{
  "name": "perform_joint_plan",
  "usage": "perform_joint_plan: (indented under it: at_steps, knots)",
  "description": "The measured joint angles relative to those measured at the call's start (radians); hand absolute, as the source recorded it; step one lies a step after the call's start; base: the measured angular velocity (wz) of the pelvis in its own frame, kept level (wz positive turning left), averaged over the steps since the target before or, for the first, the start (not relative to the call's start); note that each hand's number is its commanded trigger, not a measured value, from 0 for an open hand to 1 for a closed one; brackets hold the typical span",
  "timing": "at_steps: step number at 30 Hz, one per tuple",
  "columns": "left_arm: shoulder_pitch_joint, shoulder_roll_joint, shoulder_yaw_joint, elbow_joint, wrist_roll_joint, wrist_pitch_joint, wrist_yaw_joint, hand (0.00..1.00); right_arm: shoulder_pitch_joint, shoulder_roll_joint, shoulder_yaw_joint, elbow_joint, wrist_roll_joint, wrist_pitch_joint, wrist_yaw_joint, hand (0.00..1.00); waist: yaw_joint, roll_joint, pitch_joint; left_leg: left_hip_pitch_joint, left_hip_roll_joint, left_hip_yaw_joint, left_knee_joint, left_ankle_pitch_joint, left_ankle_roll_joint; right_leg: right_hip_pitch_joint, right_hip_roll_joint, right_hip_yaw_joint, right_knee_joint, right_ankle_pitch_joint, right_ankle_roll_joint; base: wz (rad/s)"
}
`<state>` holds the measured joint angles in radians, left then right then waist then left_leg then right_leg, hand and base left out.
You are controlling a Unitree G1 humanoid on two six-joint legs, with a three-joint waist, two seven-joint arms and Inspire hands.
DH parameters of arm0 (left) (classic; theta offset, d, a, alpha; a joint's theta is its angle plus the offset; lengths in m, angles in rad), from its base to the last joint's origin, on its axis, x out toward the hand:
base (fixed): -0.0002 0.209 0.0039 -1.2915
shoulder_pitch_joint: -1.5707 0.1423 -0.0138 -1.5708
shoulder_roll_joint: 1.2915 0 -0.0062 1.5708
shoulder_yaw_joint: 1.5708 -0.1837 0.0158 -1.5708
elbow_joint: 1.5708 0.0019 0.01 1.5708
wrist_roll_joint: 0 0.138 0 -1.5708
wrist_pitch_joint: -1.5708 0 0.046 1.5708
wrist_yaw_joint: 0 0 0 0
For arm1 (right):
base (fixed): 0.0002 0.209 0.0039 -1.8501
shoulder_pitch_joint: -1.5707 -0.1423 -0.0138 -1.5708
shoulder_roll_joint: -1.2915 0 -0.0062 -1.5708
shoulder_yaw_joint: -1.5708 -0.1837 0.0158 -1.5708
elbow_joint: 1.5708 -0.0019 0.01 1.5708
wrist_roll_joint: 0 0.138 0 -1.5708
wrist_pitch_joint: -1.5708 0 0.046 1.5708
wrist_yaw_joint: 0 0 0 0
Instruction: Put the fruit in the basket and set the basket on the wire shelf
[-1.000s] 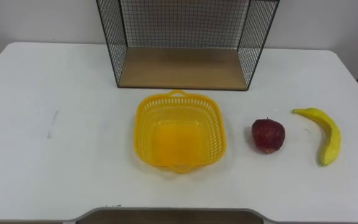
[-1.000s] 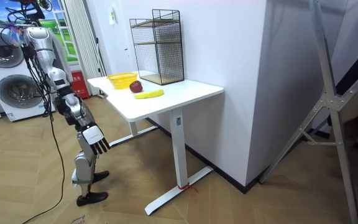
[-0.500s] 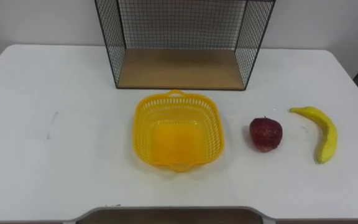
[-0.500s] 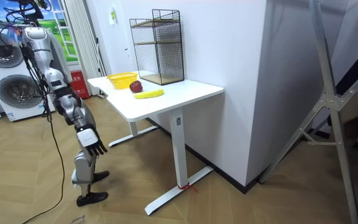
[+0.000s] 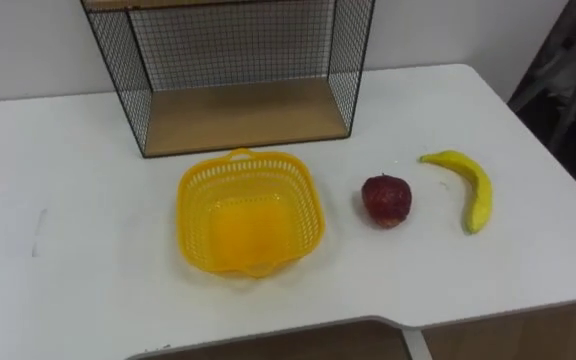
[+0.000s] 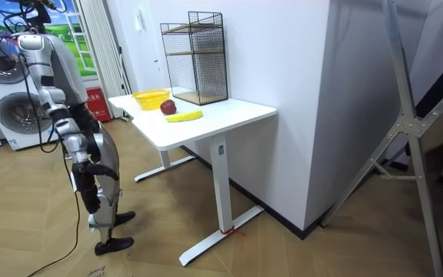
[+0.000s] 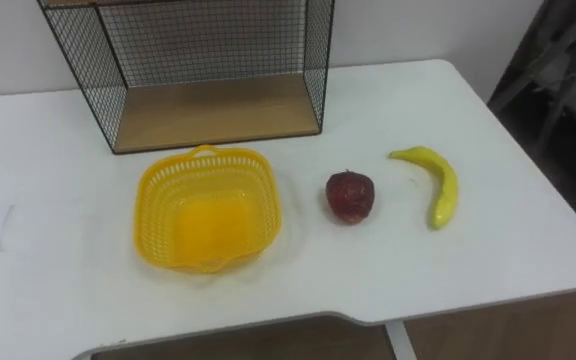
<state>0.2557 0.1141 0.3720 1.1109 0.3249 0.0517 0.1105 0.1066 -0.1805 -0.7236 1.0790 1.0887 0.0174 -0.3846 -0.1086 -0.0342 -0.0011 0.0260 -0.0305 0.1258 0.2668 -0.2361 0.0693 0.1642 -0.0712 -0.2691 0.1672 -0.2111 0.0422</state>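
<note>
Robot turned toward table, basket, apple, banana in row, wire shelf behind

The robot stands upright on both legs at the room view's left side, with its body turned toward the room view's right. Its trunk leans a little forward. The right arm is on the side nearer to the camera and hangs down close along the body. The upper arm goes down and slightly forward from the shoulder, the elbow is bent only a little, and the forearm points downward. The right hand hangs low beside the thigh, at the level of the upper leg, and touches nothing.
</note>
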Motion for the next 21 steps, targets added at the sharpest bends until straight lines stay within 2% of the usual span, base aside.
perform_joint_plan:
  at_steps: [4, 6, 7, 9, 11, 12, 14, 16, 18, 21]
  knots:
    - [0.022, 0.019, -0.002, -0.048, -0.018, -0.012, 0.019, 0.00, -0.017, -0.018, -0.007, -0.297, -0.155, -0.039, -0.185, 0.00, 0.000, -0.006, -0.0012, -0.018, -0.001, 0.009, -0.001, 0.004, 0.004, -0.025, -0.001, 0.012, 0.005, -0.001, 0.000, -0.08]
    - [0.023, 0.030, -0.019, -0.055, -0.015, -0.016, 0.040, 0.00, -0.052, -0.053, 0.006, -0.436, -0.314, -0.075, -0.305, 0.00, 0.004, -0.016, -0.0026, -0.019, -0.003, 0.013, -0.012, 0.010, 0.005, -0.033, -0.002, 0.017, 0.005, 0.000, 0.000, -0.02]
    - [0.023, 0.033, -0.024, -0.057, -0.011, -0.016, 0.040, 0.00, -0.059, -0.058, 0.008, -0.468, -0.355, -0.081, -0.331, 0.00, 0.006, -0.020, -0.0022, -0.019, -0.003, 0.013, -0.016, 0.012, 0.004, -0.035, -0.003, 0.018, 0.005, 0.000, 0.000, 0.00]
    - [0.024, 0.036, -0.039, -0.061, -0.007, -0.016, 0.042, 0.00, -0.067, -0.064, 0.045, -0.602, -0.564, -0.093, -0.415, 0.00, 0.011, -0.029, -0.0025, -0.020, -0.001, 0.015, -0.030, 0.019, 0.002, -0.044, -0.001, 0.017, 0.007, 0.001, -0.001, 0.00]
    - [0.029, 0.035, -0.083, -0.062, -0.007, -0.016, 0.045, 0.00, -0.065, -0.065, 0.077, -0.715, -0.677, -0.096, -0.449, 0.00, 0.020, -0.032, -0.0014, -0.020, 0.000, 0.018, -0.036, 0.019, 0.000, -0.049, 0.000, 0.019, 0.010, 0.001, -0.001, -0.06]
    - [0.024, 0.031, -0.092, -0.062, -0.007, -0.016, 0.045, 0.00, -0.068, -0.066, 0.086, -0.792, -0.737, -0.097, -0.458, 0.00, 0.033, -0.029, -0.0023, -0.020, 0.002, 0.026, -0.044, 0.021, -0.002, -0.059, 0.000, 0.024, 0.015, 0.001, -0.001, -0.16]
    - [0.019, 0.030, -0.098, -0.070, -0.007, -0.017, 0.045, 0.00, -0.076, -0.067, 0.119, -0.870, -0.832, -0.118, -0.468, 0.00, 0.037, -0.023, -0.0037, -0.019, 0.004, 0.029, -0.050, 0.025, -0.004, -0.067, 0.000, 0.023, 0.018, 0.001, -0.001, -0.08]
    - [0.014, 0.030, -0.105, -0.071, -0.007, -0.026, 0.045, 0.00, -0.079, -0.068, 0.167, -0.941, -0.913, -0.126, -0.464, 0.00, 0.048, -0.026, -0.0029, -0.018, 0.003, 0.036, -0.054, 0.029, -0.006, -0.068, 0.001, 0.029, 0.019, 0.001, -0.001, -0.09]
    - [0.014, 0.035, -0.148, -0.070, -0.007, -0.037, 0.045, 0.00, -0.078, -0.075, 0.245, -1.020, -0.982, -0.127, -0.428, 0.00, 0.067, -0.020, -0.0017, -0.015, 0.004, 0.041, -0.054, 0.029, -0.006, -0.068, 0.002, 0.040, 0.018, 0.001, -0.001, -0.11]
    - [0.013, 0.035, -0.171, -0.063, -0.006, -0.044, 0.030, 0.00, -0.078, -0.079, 0.334, -1.083, -1.064, -0.127, -0.351, 0.00, 0.083, -0.018, 0.0011, -0.018, 0.004, 0.038, -0.054, 0.029, -0.006, -0.071, 0.001, 0.039, 0.017, 0.001, -0.001, 0.01]
